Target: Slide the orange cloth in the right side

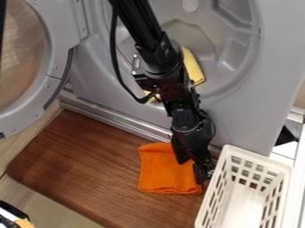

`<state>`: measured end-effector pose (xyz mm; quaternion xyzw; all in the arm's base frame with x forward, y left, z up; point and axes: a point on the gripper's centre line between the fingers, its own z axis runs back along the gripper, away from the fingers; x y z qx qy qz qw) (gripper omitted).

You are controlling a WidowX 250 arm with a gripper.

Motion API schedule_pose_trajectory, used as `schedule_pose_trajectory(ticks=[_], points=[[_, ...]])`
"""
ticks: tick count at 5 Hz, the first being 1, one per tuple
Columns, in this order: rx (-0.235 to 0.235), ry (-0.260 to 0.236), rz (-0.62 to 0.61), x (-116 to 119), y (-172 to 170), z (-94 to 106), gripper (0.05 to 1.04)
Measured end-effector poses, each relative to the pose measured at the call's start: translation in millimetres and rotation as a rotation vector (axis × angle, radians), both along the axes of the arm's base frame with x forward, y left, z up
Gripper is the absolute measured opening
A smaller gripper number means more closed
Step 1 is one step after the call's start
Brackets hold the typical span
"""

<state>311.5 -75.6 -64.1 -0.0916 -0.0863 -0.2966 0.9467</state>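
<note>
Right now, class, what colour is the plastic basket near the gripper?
The basket is off-white, as the camera view shows.

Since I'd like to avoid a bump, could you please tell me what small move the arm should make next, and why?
I would probably press the gripper lightly onto the orange cloth and ease it slightly right, stopping short of the white basket. The gripper is at the cloth's right edge, and the basket stands close beside it, leaving little room.
</note>
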Motion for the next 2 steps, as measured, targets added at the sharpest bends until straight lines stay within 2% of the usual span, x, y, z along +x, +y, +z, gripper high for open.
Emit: schedule_pose_trajectory(ticks=[2], points=[[-0.002,-0.012,-0.056,-0.4,-12.4,3.4,1.001]])
